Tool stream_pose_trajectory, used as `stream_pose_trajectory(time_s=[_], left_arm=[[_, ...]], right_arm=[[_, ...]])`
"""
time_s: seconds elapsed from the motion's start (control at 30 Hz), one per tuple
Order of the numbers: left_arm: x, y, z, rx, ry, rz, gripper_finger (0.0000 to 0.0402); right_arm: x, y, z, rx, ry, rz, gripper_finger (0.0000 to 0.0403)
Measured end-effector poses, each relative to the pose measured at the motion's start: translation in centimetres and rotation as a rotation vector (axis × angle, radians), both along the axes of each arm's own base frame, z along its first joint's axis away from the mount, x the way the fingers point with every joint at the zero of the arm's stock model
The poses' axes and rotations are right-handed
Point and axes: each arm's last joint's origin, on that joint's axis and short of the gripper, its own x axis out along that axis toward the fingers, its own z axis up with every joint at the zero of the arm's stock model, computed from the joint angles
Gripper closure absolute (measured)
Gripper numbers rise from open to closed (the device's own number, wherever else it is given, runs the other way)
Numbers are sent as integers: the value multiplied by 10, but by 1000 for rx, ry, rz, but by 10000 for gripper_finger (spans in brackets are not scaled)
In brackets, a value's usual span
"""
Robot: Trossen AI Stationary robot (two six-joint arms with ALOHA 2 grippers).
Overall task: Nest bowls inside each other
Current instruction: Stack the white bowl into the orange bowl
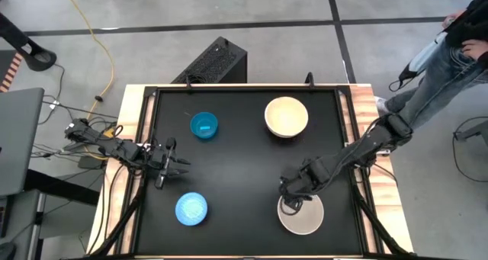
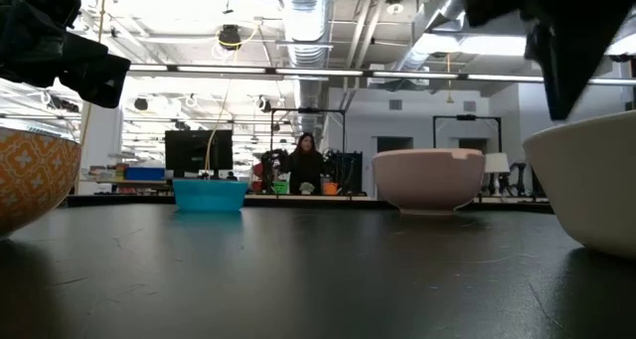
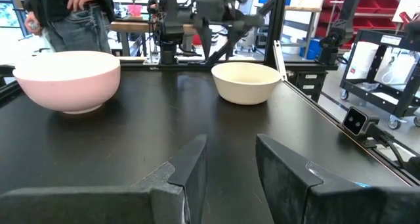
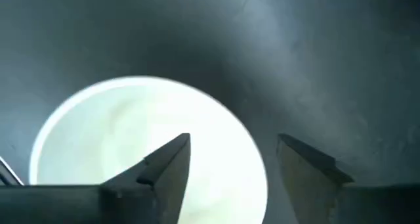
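Note:
My right gripper (image 1: 291, 205) hangs open over the far-left rim of the white bowl (image 1: 303, 216), which stands upright near the table's front right. In the right wrist view one finger (image 4: 167, 163) is over the bowl's inside (image 4: 131, 145) and the other (image 4: 305, 165) is over bare table outside it. I see no touch. A pale pink bowl (image 3: 65, 79) stands upright at the far right (image 1: 286, 117). A small blue bowl (image 1: 203, 126) sits far left. A blue bowl with a patterned outside (image 1: 191, 209) sits near left. My left gripper (image 3: 230, 158) waits open at the table's left edge.
The middle of the black table (image 1: 244, 168) lies bare between the bowls. A raised black frame (image 1: 133, 107) borders the table. A person's legs (image 1: 442, 54) stand beyond the far right corner, and cables (image 1: 76, 138) run off the left side.

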Motion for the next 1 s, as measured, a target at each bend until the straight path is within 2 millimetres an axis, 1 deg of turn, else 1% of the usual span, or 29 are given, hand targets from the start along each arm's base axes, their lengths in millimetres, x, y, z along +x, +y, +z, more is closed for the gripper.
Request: stream_pose_trajectory(time_s=[0.1, 0.27, 0.43, 0.6, 0.67, 0.73, 0.83, 0.97, 1.0], left_arm=[[0, 0, 0, 0, 0, 0, 284], [0, 0, 0, 0, 0, 0, 284], [0, 0, 0, 0, 0, 0, 284], [0, 0, 0, 0, 0, 0, 284], [0, 0, 0, 0, 0, 0, 284], [0, 0, 0, 0, 0, 0, 284], [0, 0, 0, 0, 0, 0, 284], [0, 0, 0, 0, 0, 0, 284], [0, 0, 0, 0, 0, 0, 284]], right_arm=[[9, -1, -15, 21, 79, 55, 147], [19, -5, -37, -12, 180, 164, 148], [29, -11, -54, -32, 224, 244, 149], [34, -13, -65, 15, 275, 342, 157], [35, -13, -68, 42, 286, 372, 175], [36, -14, -68, 55, 290, 388, 207], [37, -18, -66, 78, 283, 397, 275], [35, -27, -53, 127, 249, 402, 374], [35, -30, -48, 151, 226, 404, 386]])
